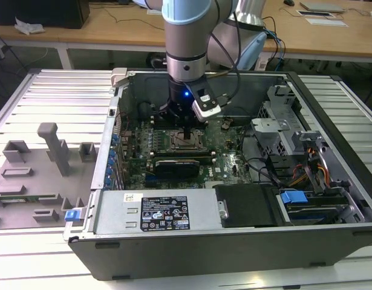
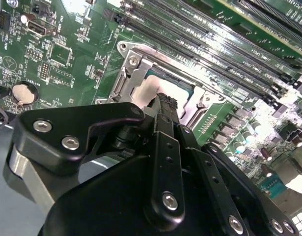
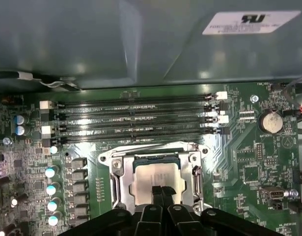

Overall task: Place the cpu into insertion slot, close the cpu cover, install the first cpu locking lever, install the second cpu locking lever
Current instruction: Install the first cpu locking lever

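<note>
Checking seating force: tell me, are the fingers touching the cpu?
Cannot tell. In both wrist views the fingers end over the cpu, hiding any contact or gap.

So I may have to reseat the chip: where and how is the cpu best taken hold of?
By two opposite edges, straight down from above: the cpu lies flat and face up, with no raised part to pinch. The cpu cover frames it closely, so the edges probably give no room until that frame is lifted. The gripper sits over its face.
</note>
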Motion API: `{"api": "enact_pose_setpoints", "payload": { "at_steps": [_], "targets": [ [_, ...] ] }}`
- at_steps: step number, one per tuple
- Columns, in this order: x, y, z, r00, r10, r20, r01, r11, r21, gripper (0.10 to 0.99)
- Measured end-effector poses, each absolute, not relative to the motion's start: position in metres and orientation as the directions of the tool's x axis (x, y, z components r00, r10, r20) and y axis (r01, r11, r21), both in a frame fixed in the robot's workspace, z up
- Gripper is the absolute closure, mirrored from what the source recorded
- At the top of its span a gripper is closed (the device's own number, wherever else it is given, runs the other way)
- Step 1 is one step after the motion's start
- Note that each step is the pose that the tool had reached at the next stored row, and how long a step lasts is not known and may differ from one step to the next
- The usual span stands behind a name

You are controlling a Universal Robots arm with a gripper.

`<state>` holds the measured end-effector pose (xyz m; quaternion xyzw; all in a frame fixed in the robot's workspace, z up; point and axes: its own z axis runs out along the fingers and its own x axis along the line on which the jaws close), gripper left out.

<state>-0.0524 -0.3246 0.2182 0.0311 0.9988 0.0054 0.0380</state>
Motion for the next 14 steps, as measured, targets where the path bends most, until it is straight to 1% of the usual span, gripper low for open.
{"api": "enact_pose_setpoints", "payload": {
  "at_steps": [7,14],
  "targets": [
    [-0.052,-0.329,0.219,-0.995,0.063,-0.076,0.062,0.998,0.013,0.98],
    [-0.052,-0.329,0.232,-0.995,0.062,-0.076,0.062,0.998,0.006,0.98]
  ]
}}
